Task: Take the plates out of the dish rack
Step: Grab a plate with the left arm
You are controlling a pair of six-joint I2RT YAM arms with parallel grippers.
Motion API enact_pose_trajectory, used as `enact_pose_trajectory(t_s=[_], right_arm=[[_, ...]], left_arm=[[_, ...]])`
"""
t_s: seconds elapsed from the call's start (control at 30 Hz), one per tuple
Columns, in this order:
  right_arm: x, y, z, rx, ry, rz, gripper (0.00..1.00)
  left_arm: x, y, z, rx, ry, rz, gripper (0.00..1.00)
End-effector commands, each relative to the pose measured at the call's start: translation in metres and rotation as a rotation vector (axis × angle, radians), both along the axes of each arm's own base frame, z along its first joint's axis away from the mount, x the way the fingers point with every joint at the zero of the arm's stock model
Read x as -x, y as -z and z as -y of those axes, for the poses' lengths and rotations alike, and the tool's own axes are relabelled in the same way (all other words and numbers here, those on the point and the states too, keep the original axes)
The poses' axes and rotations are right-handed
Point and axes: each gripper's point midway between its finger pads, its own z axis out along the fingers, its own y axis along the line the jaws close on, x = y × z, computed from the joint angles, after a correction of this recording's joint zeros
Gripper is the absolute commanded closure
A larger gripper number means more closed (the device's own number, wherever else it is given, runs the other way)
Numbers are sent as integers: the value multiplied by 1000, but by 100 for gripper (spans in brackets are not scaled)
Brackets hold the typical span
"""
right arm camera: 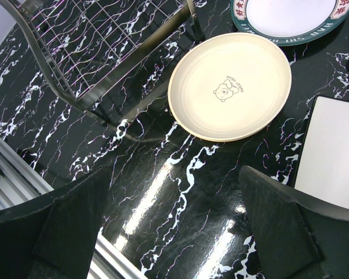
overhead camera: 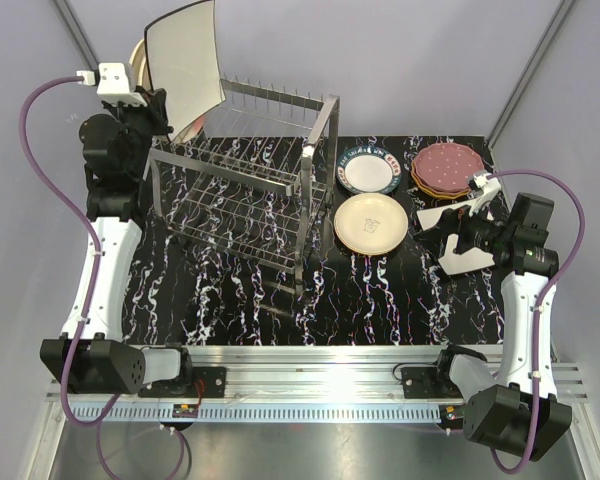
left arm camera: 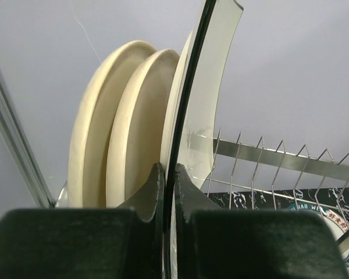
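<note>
On the overhead view my left gripper (overhead camera: 160, 108) sits at the far left corner of the dish rack (overhead camera: 250, 195), clamped on the lower edge of the white square plate (overhead camera: 185, 65), which stands upright and high over the top tier. The right gripper (overhead camera: 462, 238) hovers with nothing in it over another square plate (overhead camera: 432, 215) lying flat on the table (overhead camera: 230, 300), near the maroon stack (overhead camera: 447, 165), the green-rimmed plate (overhead camera: 368, 170) and the bear plate (overhead camera: 370, 222). The left wrist view confirms the pinch: both fingers are closed tight on the dark rim. The round cream plates (left arm camera: 104, 133) stand just beside the plate, close enough that I cannot tell touching from apart. Nor can I tell whether its bottom edge has cleared the prongs. I judge the lift to be under way, so I would raise it straight and slowly, keep it vertical so the thin edge grip does not let it pivot, and swing right only once it is clear of its neighbours. On the right wrist view the jaws stand wide apart, holding nothing. The bear plate has small lettering by the drawing, seemingly "SWEET BEAR". The green rim carries red panels with characters I cannot read.
</note>
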Motion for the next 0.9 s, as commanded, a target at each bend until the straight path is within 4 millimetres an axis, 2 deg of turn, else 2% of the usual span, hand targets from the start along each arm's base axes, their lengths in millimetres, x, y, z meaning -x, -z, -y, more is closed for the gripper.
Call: enact_pose_trajectory(t_s=[0.0,0.27,0.43,0.87], right_arm=[[-1,-10,-4,11,-34,64,0],[-1,-9,-4,5,-39,60,0],[-2,-9,-4,5,-38,58,0],[-3,-5,-3,5,-38,47,0]], left_arm=[[49,-117,-2,13,-6,397,100],[57,-143,-5,63,-11,474,100],[59,-148,-7,63,-19,498,100],[75,-181,-10,121,-13,610,100]])
